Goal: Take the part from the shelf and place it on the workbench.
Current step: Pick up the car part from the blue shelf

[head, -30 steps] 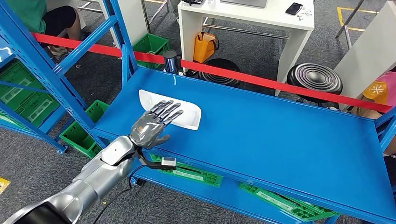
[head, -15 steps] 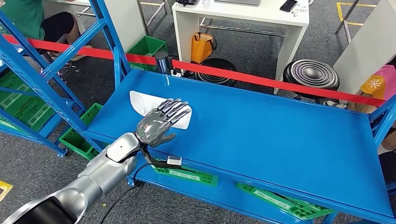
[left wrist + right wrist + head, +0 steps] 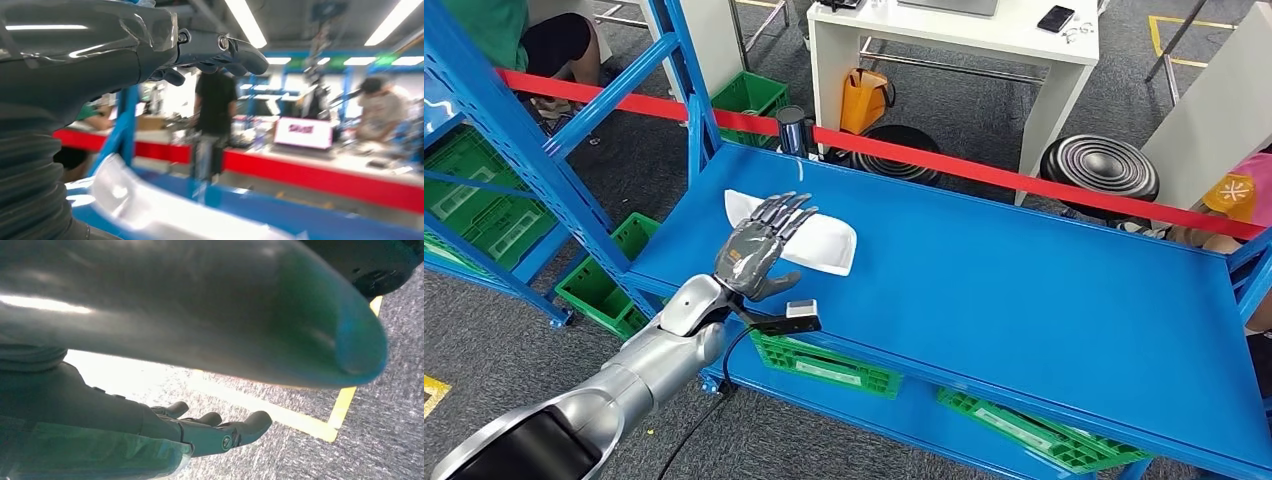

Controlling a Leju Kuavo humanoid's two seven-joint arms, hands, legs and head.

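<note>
- Writing: none legible; the pink sign (image 3: 302,133) in the left wrist view is blurred.
- Left hand (image 3: 756,252) reaches forward over the white part's (image 3: 824,245) left end, fingers spread, gripping nothing.
- Part lies on the blue shelf (image 3: 1024,310), far-left.
- Right hand (image 3: 200,432) hangs over grey floor, fingers loosely extended, empty.

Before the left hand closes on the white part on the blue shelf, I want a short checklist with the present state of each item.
1. Left hand above the white part: ok, its fingers spread over the part's left half.
2. Fingers apart, holding nothing: ok.
3. Contact between hand and part: cannot tell.
4. Part lies flat on the blue shelf, nothing lying against it: ok.
5. Right hand away from the shelf: ok, it hangs over the grey floor, fingers apart.
6. Workbench to receive the part: cannot tell.
</note>
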